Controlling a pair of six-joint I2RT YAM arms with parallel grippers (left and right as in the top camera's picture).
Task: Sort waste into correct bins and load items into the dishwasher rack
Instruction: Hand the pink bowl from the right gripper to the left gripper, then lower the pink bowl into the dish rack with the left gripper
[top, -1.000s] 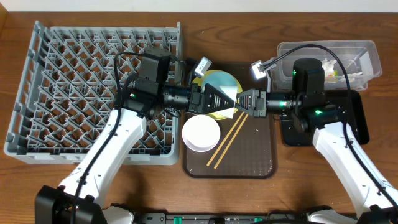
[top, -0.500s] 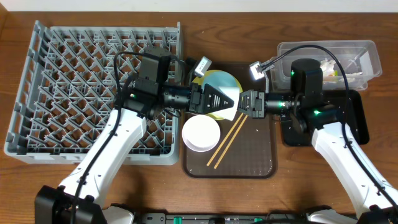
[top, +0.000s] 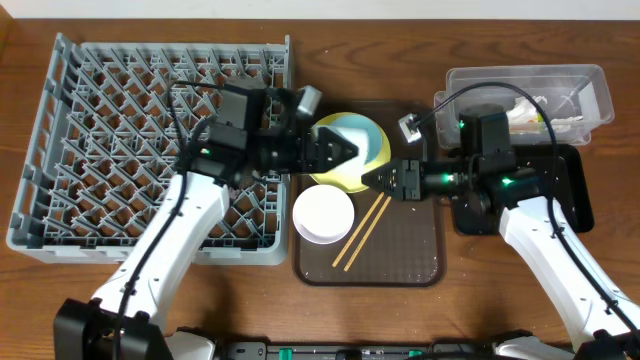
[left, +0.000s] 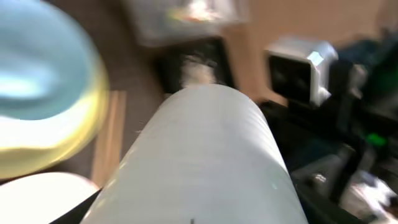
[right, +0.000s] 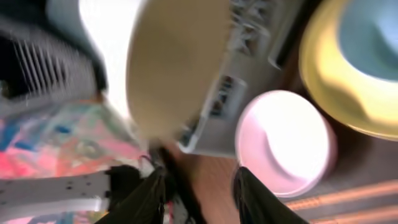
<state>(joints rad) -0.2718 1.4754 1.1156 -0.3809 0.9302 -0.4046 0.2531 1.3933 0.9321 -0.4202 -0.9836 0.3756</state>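
Though the left wrist view is badly blurred, the left end effector (top: 338, 153) seems clamped on the small white cup (left: 205, 155), above the yellow plate (top: 342, 181) and its light blue bowl (top: 364, 136) on the brown serving tray (top: 405, 250). Just right of it, the right end effector (top: 370, 177) hangs with fingers (right: 149, 193) apart. Nearer lie the white bowl (top: 323, 213) and wooden chopsticks (top: 362, 232); the dishwasher rack (top: 120, 130) sits left on the counter (top: 480, 295).

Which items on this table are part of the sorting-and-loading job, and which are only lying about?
Part of the job: grey dishwasher rack, yellow plate, light blue bowl, white bowl, chopsticks, clear tub, black tray.
Just lying about: brown serving tray under the dishes.
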